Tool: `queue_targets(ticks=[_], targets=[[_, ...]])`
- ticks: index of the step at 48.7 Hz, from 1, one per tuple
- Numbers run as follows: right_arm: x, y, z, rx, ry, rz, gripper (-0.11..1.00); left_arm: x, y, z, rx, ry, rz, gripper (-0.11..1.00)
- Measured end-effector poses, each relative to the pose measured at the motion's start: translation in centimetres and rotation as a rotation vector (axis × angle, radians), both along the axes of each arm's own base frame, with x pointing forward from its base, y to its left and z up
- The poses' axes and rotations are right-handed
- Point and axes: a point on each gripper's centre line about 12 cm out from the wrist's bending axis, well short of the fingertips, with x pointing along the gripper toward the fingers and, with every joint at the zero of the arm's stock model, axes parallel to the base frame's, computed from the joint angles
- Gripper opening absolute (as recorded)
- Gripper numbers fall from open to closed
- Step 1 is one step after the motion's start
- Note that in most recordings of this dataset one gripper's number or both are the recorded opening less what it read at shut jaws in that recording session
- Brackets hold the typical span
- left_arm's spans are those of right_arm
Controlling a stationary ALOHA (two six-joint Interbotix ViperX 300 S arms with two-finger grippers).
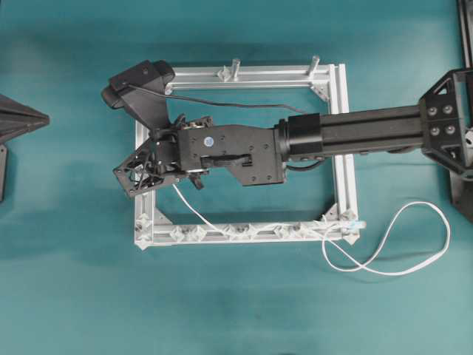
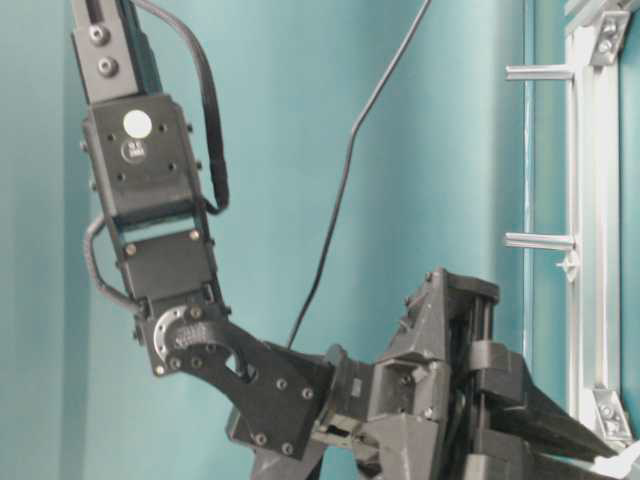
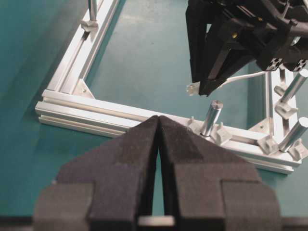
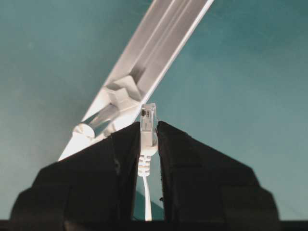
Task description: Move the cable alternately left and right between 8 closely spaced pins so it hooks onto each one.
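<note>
Gripping the cable [image 4: 145, 192] just behind its plug [image 4: 148, 120], your right pincer [image 4: 148, 139] hung over the frame [image 1: 344, 148]; your left pincer [image 3: 158, 144] sat clenched, empty, apart.

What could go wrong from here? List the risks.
1. The right end effector pinches the cable only at its plug; a tug could pull it free.
2. The cable already runs along the pins on the near rail; pulling toward the left rail might unhook it.
3. The slack loop lying outside the frame could snag on the frame's corner.
</note>
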Motion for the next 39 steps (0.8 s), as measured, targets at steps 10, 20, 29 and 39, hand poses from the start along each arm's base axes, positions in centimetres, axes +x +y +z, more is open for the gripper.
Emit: queue_targets(ticks=[10, 20, 29, 39], targets=[[-0.3, 0.3, 0.2, -0.003, 0.037, -0.005, 0.13, 0.0, 0.0, 0.1, -0.001, -0.002, 0.001, 0.0], [-0.4, 2.1, 0.3, 0.007, 0.037, 0.016, 0.13, 0.0, 0.0, 0.1, -0.001, -0.002, 0.002, 0.0], [-0.5, 4.5, 0.2, 0.035, 0.033, 0.02, 0.13, 0.0, 0.0, 0.0, 0.0, 0.0, 0.001, 0.0], [-0.6, 7.4, 0.3, 0.053, 0.018, 0.037, 0.13, 0.0, 0.0, 0.0, 0.0, 0.0, 0.001, 0.0]])
